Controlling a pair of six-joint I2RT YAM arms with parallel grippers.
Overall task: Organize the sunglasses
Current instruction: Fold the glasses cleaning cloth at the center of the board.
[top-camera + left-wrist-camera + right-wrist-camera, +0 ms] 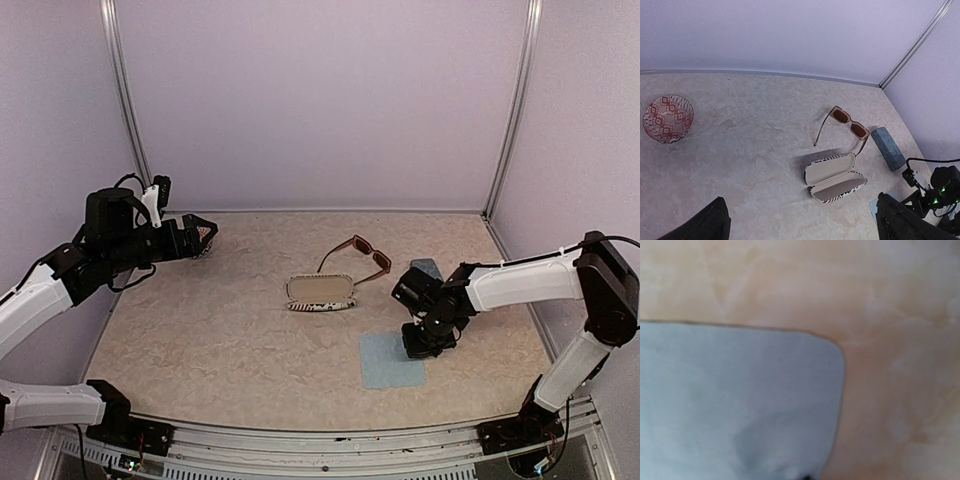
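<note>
**Brown sunglasses at frame centre on the bench.**
They lie just above the open striped case. The left hand gapes empty at upper left; the right hand is closed at the edge of the blue cloth.

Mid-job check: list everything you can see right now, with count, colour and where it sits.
sunglasses: one pair, reddish-brown frame, tinted lenses, centre-back, arms unfolded
striped case: one, black-and-white outside, cream inside, lying open just in front of the sunglasses
oblong case: one, blue-grey, closed, right of the sunglasses
cloth: one, pale blue, flat, near right
bowl: one, red-and-white pattern, far left
table: one, beige marbled
left fingers: black, open, raised at the far left near the bowl
right fingers: black, shut, tip down at the cloth's right edge; whether they pinch the cloth is unclear
</note>
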